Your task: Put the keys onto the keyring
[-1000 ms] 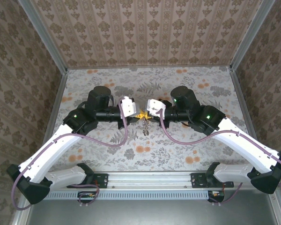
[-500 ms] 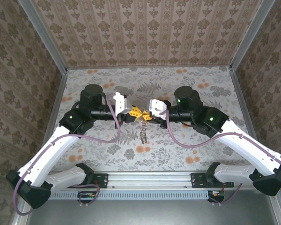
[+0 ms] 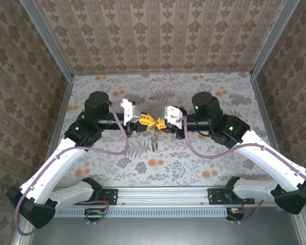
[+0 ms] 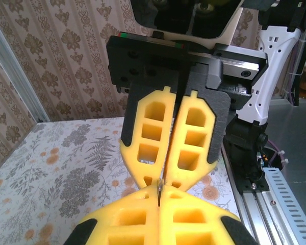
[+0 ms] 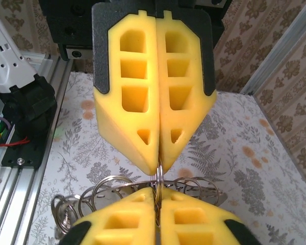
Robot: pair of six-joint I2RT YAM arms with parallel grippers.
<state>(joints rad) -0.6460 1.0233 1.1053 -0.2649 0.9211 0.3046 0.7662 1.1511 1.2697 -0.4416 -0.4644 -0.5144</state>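
The keyring point(image 3: 154, 141) is hanging in mid-air above the worktop point(image 3: 209, 153), its coils trailing down from a thin loop at its top. The left gripper point(image 3: 147, 122) is pinching that loop from the keyring's left and the right gripper point(image 3: 161, 125) from its right. Both sets of jaws are pressing shut on the wire, tips touching. Neither arm looks nearer, so the next move, I reckon, is turning on this shared pinch.
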